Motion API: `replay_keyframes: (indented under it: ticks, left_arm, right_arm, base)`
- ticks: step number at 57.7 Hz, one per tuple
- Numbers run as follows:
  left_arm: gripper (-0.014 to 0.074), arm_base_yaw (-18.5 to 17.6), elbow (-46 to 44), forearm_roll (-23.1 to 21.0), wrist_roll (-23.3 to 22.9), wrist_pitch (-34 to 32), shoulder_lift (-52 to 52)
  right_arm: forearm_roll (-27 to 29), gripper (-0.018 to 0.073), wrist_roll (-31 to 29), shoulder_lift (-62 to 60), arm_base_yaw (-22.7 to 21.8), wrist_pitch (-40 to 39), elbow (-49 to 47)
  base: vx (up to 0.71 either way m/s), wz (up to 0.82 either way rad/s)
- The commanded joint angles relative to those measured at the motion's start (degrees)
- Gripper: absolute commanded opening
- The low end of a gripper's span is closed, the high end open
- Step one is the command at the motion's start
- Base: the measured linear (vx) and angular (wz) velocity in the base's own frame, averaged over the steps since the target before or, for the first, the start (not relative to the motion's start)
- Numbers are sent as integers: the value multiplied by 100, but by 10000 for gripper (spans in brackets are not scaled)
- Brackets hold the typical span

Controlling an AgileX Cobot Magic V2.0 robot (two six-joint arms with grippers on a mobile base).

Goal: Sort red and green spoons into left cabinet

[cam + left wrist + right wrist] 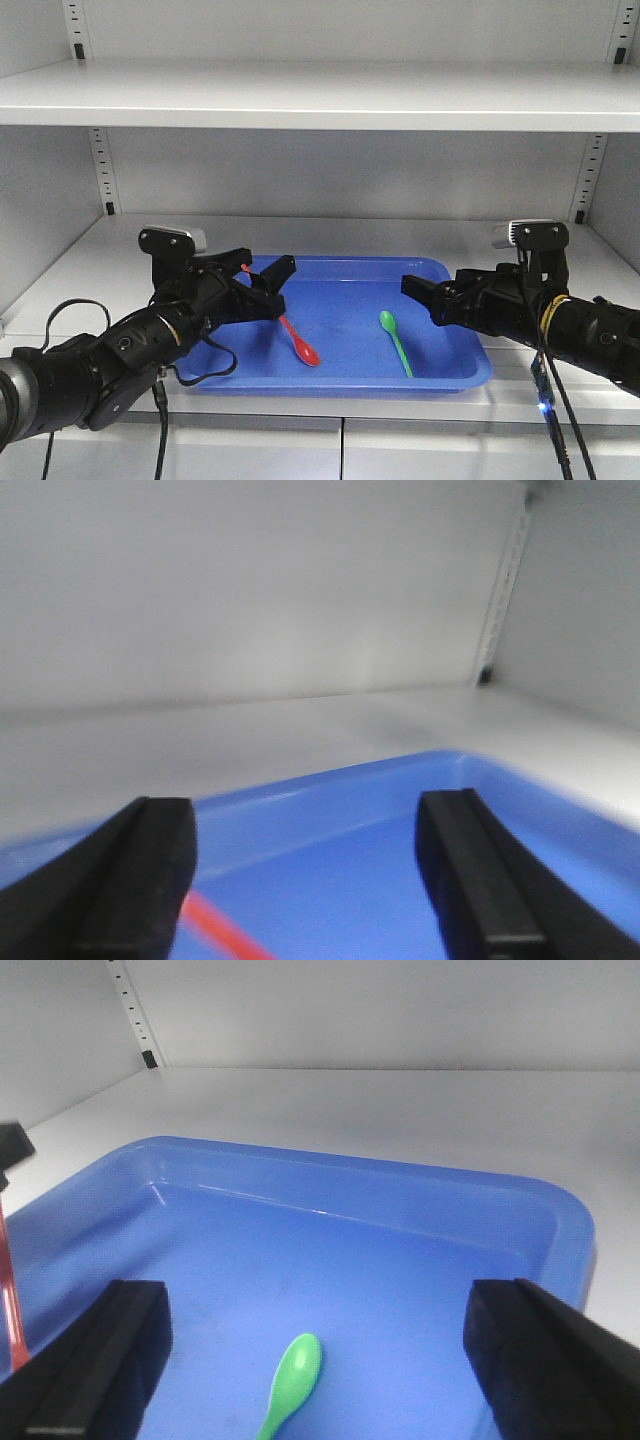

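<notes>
Blue tray [455, 372] on lower shelf [80, 270], both spoons inside. Red spoon [300, 345] near tray middle, handle running up-left between left gripper's fingers. Green spoon [395, 340] just right of it, not touching. Left gripper fingers apart, red spoon's handle btwn them, hovering over tray's left part. Right gripper [424, 296] over right side, fingers apart too, empty; green spoon bowl [297, 1365] shows btwn them in wrist cam.

Blue tray [440, 372] on the white lower shelf [110, 260], another white shelf [320, 100] above.
</notes>
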Motion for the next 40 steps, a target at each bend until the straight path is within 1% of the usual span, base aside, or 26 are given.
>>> replay_keyframes:
  ticks: [1,4,10,11,14,18,25,29,40]
  left_arm:
    - [608,-16,-191,-146,1089,-466,-345]
    - [606,-16,-191,-230,1427,-466,-345]
    - [602,-16,-191,-567,1925,-451,-375]
    - [601,-16,-191,-608,1953,-450,-381]
    - [589,-16,-191,-835,1816,-516,-401]
    - [578,-16,-191,-1060,1396,-663,-401]
    - [567,-16,-191,-1148,929,-702,-401]
    - [564,-16,-191,-1161,854,-676,-394]
    - [564,-16,-191,-1175,854,-636,-384]
  right_arm:
    - [154,645,-195,-265,-20,-237,-198]
    - [154,638,-239,-265,-20,-237,-198]
    - [154,623,-254,-265,-20,-237,-198]
    - [154,622,-254,-265,-20,-237,-198]
    - [154,614,-254,-265,-20,-237,-198]
    - [154,601,-254,-265,-20,-237,-198]
    - [154,575,-254,-265,-20,-237,-198]
    - [154,563,-254,-265,-20,-237,-198]
    - [154,535,-254,-265,-20,-232,-198]
  base:
    - [0,0]
    - [0,0]
    - [0,0]
    - [0,0]
    - [0,0]
    - [0,0]
    - [0,0]
    - [0,0]
    - [0,0]
